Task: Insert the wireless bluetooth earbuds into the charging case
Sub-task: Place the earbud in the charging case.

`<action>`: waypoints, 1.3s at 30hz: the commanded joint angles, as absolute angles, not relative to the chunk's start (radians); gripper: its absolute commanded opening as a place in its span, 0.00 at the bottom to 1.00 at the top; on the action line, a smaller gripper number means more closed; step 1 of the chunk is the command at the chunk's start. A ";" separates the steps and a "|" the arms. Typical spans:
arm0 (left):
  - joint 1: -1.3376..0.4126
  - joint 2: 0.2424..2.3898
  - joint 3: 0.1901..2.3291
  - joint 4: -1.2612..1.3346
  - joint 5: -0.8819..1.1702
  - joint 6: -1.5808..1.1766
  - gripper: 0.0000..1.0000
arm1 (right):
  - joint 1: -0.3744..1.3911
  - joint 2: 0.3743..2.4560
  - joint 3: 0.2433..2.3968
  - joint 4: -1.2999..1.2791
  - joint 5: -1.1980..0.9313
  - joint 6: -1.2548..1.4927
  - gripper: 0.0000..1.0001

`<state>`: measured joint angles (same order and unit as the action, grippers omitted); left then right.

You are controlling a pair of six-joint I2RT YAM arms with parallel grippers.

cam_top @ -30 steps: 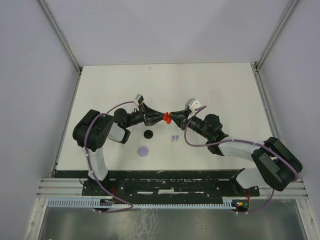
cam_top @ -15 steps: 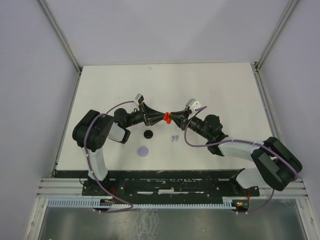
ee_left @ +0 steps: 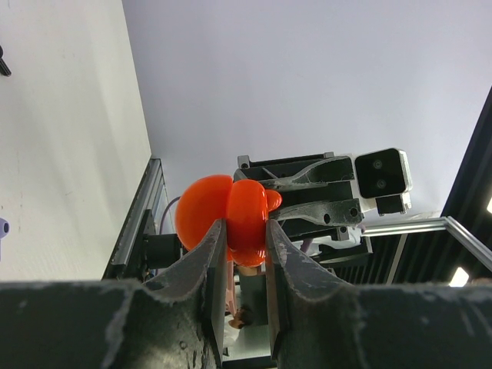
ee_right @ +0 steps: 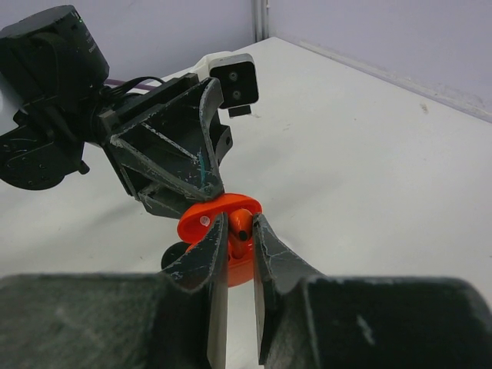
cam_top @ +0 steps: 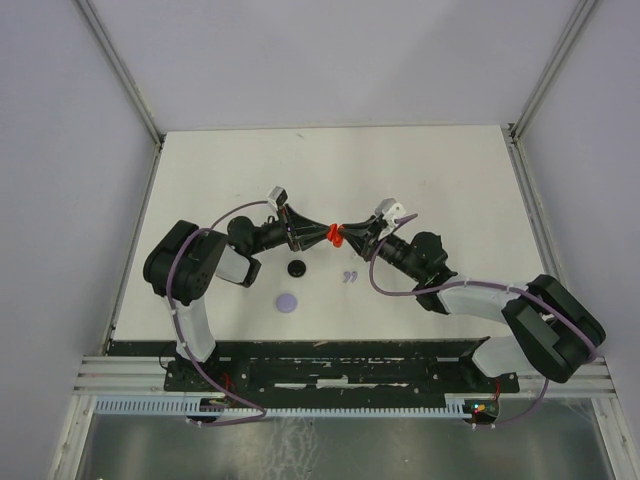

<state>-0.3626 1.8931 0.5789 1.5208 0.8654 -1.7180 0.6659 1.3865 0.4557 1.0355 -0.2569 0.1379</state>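
Note:
Both arms meet above the middle of the table. My left gripper (cam_top: 328,236) (ee_left: 244,227) is shut on the red charging case (cam_top: 337,238) (ee_left: 207,211), held off the table with its lid (ee_right: 207,219) open. My right gripper (cam_top: 347,239) (ee_right: 241,221) is shut on a small red earbud (ee_right: 244,227), which sits at the mouth of the case's lower half (ee_right: 240,269). I cannot tell how deep it sits. Two lavender earbuds (cam_top: 349,276) lie on the table just below the grippers.
A black round disc (cam_top: 297,268) and a lavender round disc (cam_top: 288,301) lie on the white table (cam_top: 450,180) under the left arm. Purple walls and metal posts enclose the table. A black rail (cam_top: 330,350) runs along the near edge.

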 commanded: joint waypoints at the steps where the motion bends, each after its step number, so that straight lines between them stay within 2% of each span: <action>1: -0.367 1.845 0.604 1.700 0.853 -1.763 0.03 | 0.670 1.358 0.435 1.055 -0.240 0.152 0.14; 19: -0.366 1.853 0.610 1.700 0.853 -1.763 0.03 | 0.669 1.341 0.410 1.047 -0.230 0.152 0.15; 35: -0.366 1.855 0.614 1.700 0.854 -1.764 0.03 | 0.669 1.327 0.408 1.032 -0.214 0.152 0.20; 39: -0.367 1.857 0.615 1.700 0.856 -1.763 0.03 | 0.669 1.332 0.414 1.026 -0.216 0.153 0.26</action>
